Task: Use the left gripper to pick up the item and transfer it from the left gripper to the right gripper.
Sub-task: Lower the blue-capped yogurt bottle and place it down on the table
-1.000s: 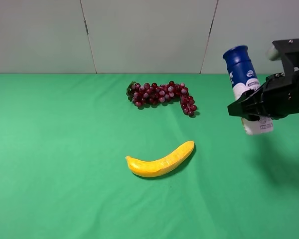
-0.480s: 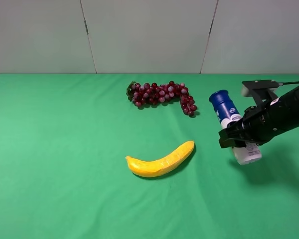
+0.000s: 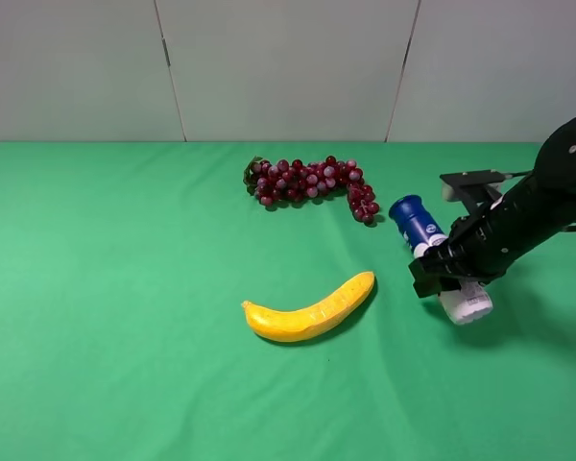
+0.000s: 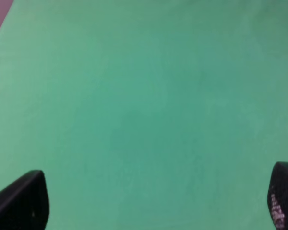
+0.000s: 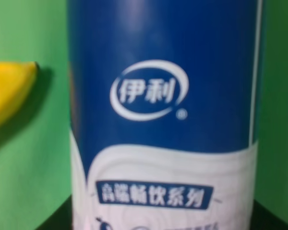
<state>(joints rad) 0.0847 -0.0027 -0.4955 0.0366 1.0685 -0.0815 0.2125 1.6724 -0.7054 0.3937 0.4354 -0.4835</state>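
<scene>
the item (image 3: 418,224), a bottle with a dark blue upper part and a white lower body, is held by the right gripper (image 3: 440,274) on the right side of the green table (image 3: 125,317). it is tilted, with the blue cap toward the grape bunch (image 3: 312,184) and the white end low, close to the cloth. the fingers are closed around its white part. in the right wrist view the item (image 5: 163,115) fills the picture and a tip of the banana (image 5: 7,93) is seen beside it. the banana (image 3: 310,310) lies near the bottle, not touching. the left gripper (image 4: 149,203) is seen only in its wrist view: its fingers (image 4: 21,203) are spread wide apart above bare cloth and nothing is held.
</scene>
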